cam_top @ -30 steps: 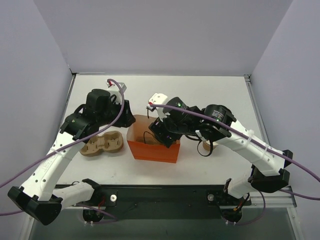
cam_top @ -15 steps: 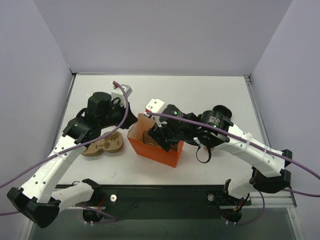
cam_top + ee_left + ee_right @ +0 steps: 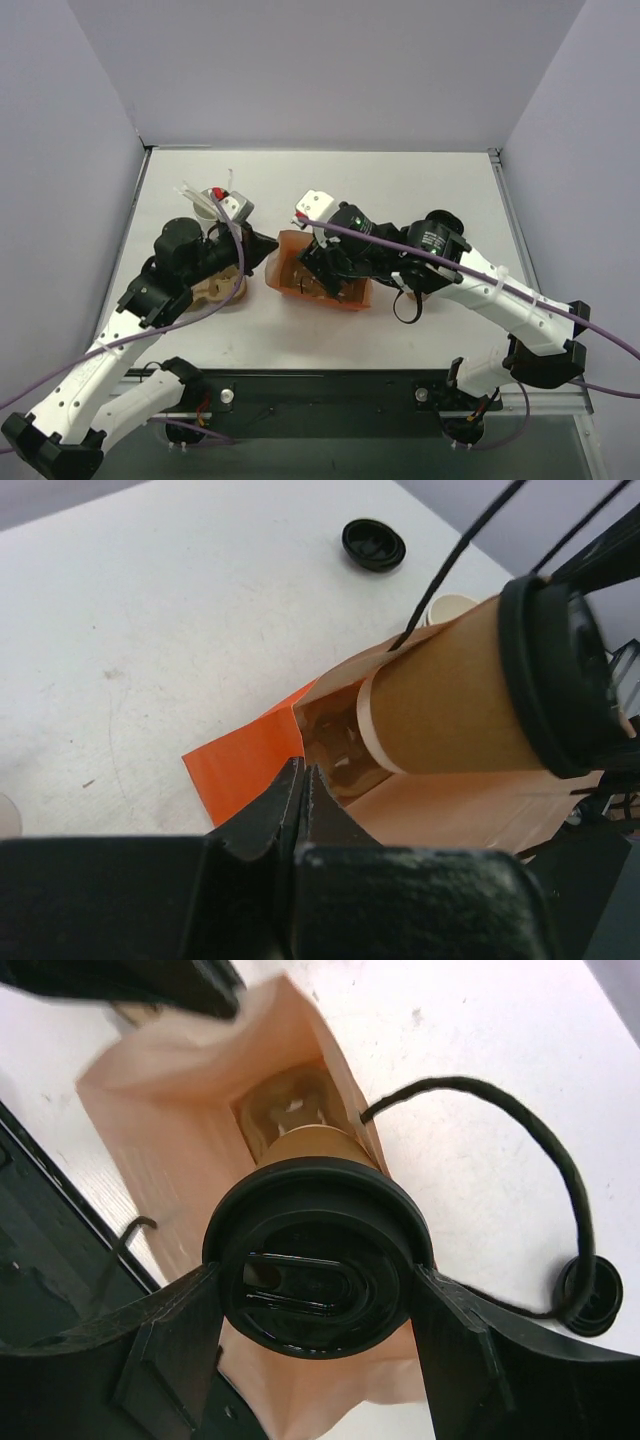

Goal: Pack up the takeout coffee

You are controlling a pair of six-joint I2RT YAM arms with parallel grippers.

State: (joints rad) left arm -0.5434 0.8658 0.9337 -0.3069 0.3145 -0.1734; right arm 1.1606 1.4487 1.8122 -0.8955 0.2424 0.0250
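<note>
The takeout coffee (image 3: 318, 1260), a tan cup with a black lid, is partway inside the mouth of the orange bag (image 3: 290, 245). My right gripper (image 3: 318, 1295) is shut on it, one finger on each side of the lid. In the left wrist view the cup (image 3: 450, 700) pokes into the bag (image 3: 240, 765) base first. My left gripper (image 3: 303, 772) is shut, pinching the bag's rim at its left corner. Seen from above, it (image 3: 268, 246) meets the bag's left edge.
A white cup of stirrers (image 3: 212, 200) stands behind the left arm. A brown cup carrier (image 3: 215, 292) lies under that arm. A loose black lid (image 3: 374, 543) and a lidless tan cup (image 3: 450, 608) sit beyond the bag. The bag's black cord handle (image 3: 500, 1110) loops out.
My left gripper has swung to the bag's left rim and shut on it. The bag has tipped and shifted. The right gripper has kept its hold on the coffee.
</note>
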